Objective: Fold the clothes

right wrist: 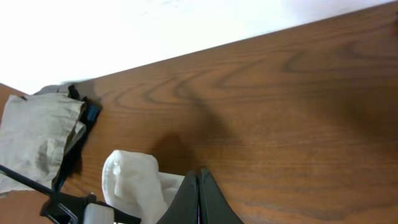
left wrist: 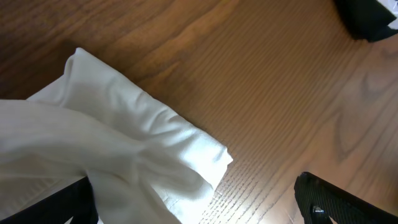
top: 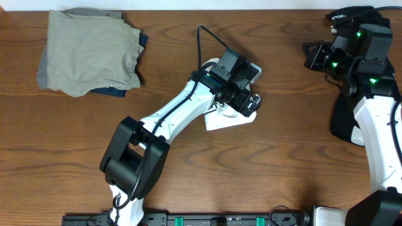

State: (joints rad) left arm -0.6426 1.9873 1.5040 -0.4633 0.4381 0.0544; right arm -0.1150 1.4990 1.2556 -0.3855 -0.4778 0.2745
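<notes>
Left tool (left wrist: 193, 208) nearest: jaws wide, gripping nothing, white T-shirt (left wrist: 124, 143) bunched beneath it, middle of bench (top: 282, 163). Right tool (right wrist: 199, 193) closed, empty, far right. I'd lift clear, then pinch one hem corner, not the bunched layers.

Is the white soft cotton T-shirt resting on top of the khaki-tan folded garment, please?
No, the T-shirt lies on the wooden table near its middle, clearly apart from the khaki-tan garment at far left.
</notes>
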